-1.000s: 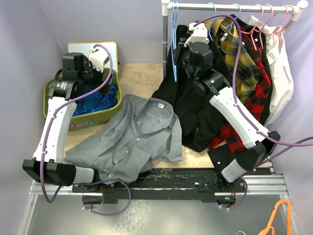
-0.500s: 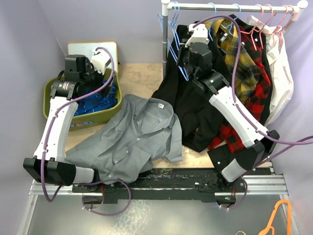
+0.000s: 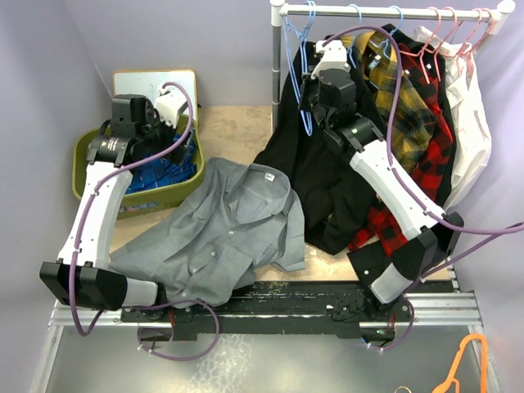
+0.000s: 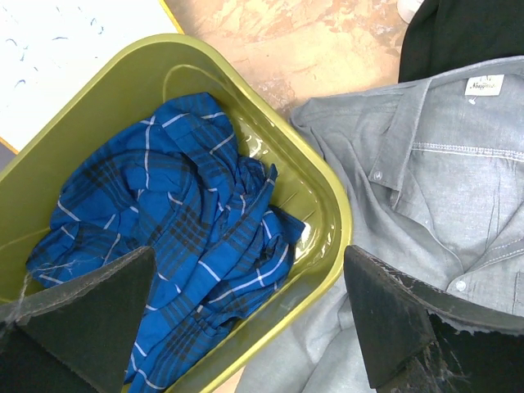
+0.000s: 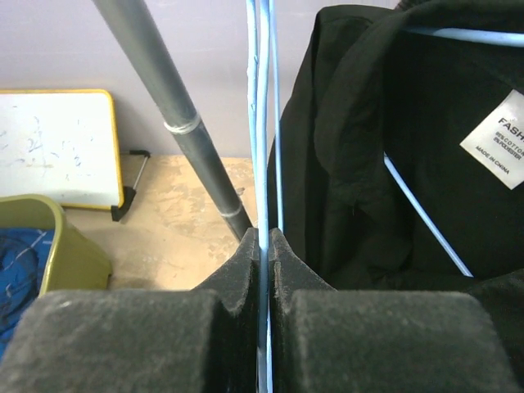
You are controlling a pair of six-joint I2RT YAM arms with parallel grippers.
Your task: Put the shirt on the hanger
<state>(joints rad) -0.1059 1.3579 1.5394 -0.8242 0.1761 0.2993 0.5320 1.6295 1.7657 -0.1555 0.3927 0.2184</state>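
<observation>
The grey shirt lies spread and open on the table, collar and white label towards the rack. It also shows in the left wrist view. The light-blue hanger hangs by the left end of the rail. My right gripper is shut on its wire. In the right wrist view the fingers pinch the thin blue hanger. My left gripper hovers open and empty over the green bin, beside the shirt's collar. Its jaws are wide apart.
The bin holds a blue plaid garment. A whiteboard lies behind it. The rack's rail carries a black shirt, yellow and red plaid shirts, a white garment and pink hangers. An orange hanger lies near right.
My right gripper has closed on the light-blue hanger, its hook still on the rail. My left arm has barely moved.
</observation>
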